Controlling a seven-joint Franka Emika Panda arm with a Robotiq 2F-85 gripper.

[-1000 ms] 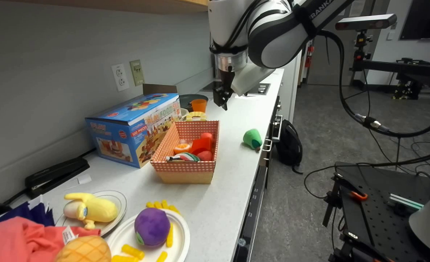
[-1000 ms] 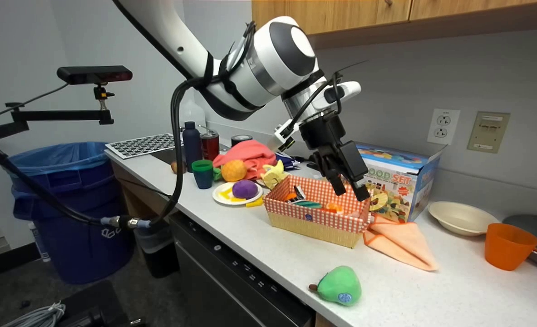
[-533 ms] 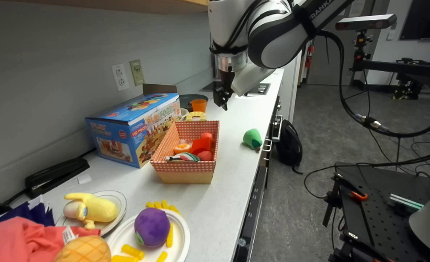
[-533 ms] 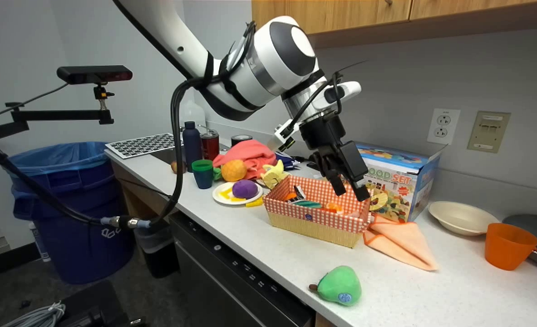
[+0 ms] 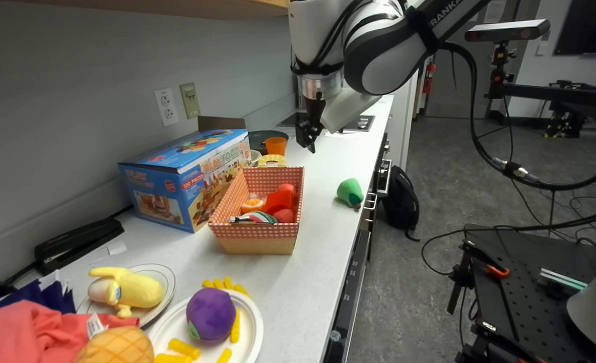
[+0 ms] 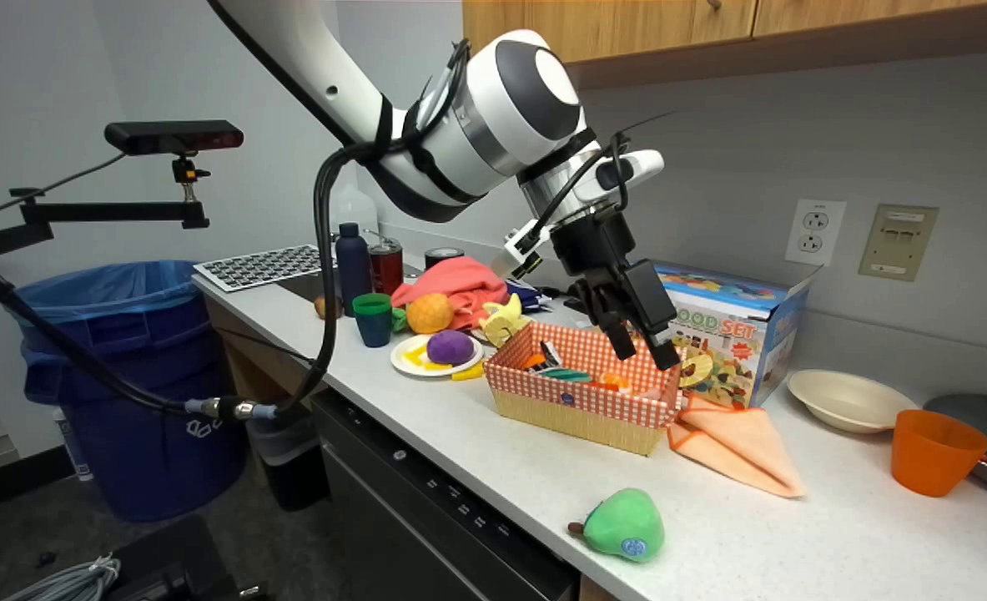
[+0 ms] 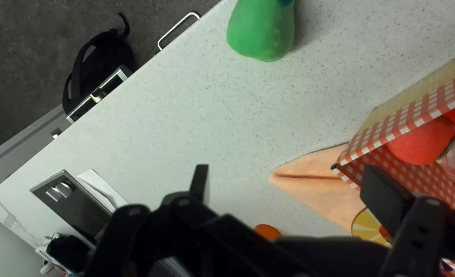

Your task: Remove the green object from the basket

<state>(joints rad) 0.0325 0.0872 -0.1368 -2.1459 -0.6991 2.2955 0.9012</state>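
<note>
Slanting downward, the arm (image 6: 493, 121) holds its gripper (image 6: 646, 354) above the counter (image 6: 860, 534) near the basket (image 6: 581, 417), fingers (image 7: 200, 182) wide apart.

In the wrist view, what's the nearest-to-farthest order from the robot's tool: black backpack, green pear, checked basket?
1. Checked basket: on the right.
2. Green pear: at the top, on the counter.
3. Black backpack: upper left, down on the floor.

The basket (image 6: 576, 420) wears a red-and-white check over tan. The pear (image 6: 625, 524) is bright green, its stem (image 6: 576, 528) brown at nine o'clock in an exterior view. The hand (image 6: 645, 351) is black, the tabletop (image 7: 212, 115) white with grey specks, the cup (image 6: 937, 457) plain orange.
</note>
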